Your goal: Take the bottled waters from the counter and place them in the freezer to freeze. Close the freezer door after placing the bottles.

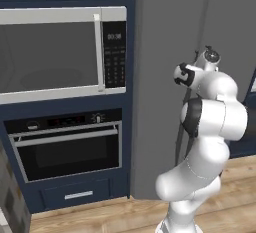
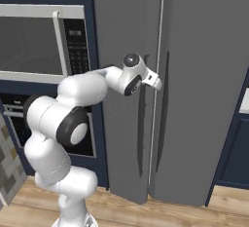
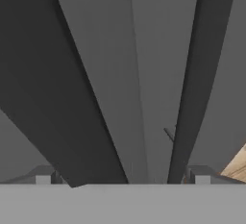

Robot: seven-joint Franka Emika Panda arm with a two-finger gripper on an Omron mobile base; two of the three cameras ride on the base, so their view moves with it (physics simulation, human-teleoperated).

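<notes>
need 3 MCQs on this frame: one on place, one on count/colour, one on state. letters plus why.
1. Where is the hand?
A. At the oven
B. At the fridge door handles
C. Over the floor beside the fridge

2. How many long dark vertical handles does the fridge front show?
A. One
B. Two
C. Four

3. What state is the freezer door in?
A. Slightly ajar
C. Wide open, shelves showing
B. Taken off

Key:
1. B, the right base view has the hand up against the fridge where the two doors meet, by the handles.
2. B, the right base view shows one handle on each side of the seam between the doors.
3. A, the right base view shows the left grey panel standing slightly out from the fridge front, with a pale strip visible at the seam.
</notes>
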